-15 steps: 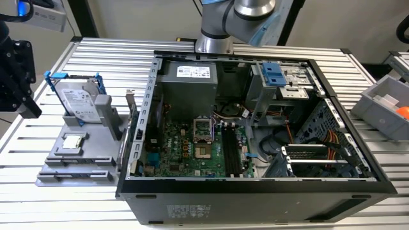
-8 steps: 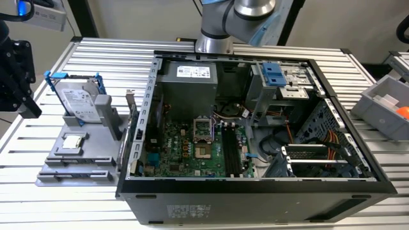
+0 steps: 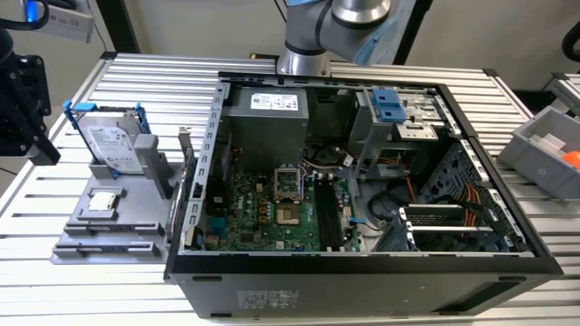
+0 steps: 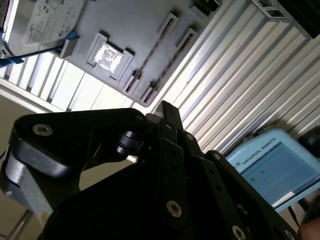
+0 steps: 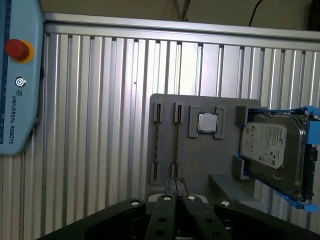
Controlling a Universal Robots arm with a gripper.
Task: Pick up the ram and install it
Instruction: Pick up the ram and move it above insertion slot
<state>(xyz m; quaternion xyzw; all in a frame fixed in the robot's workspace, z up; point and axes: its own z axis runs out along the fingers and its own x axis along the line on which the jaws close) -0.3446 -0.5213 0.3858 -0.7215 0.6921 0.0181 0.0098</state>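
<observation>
Gripper of your arm was closed and empty; 2 ram sticks stood edgewise in the grey holder beside the processor chip.

Table: silver, ribbed in parallel slats.
Holder tray: flat matt grey.
Two ram sticks, edge-on in the first wrist view: thin, dark-speckled, possibly greenish-brown; hard to tell at this angle.
Processor chip: bright silver.
Hard drive: silver with a white label, in a blue frame.
The gripper: black, silver screw heads.
Computer case: black. Motherboard: green. Cables: orange.
Pendant: pale blue, red button on a yellow ring.
</observation>
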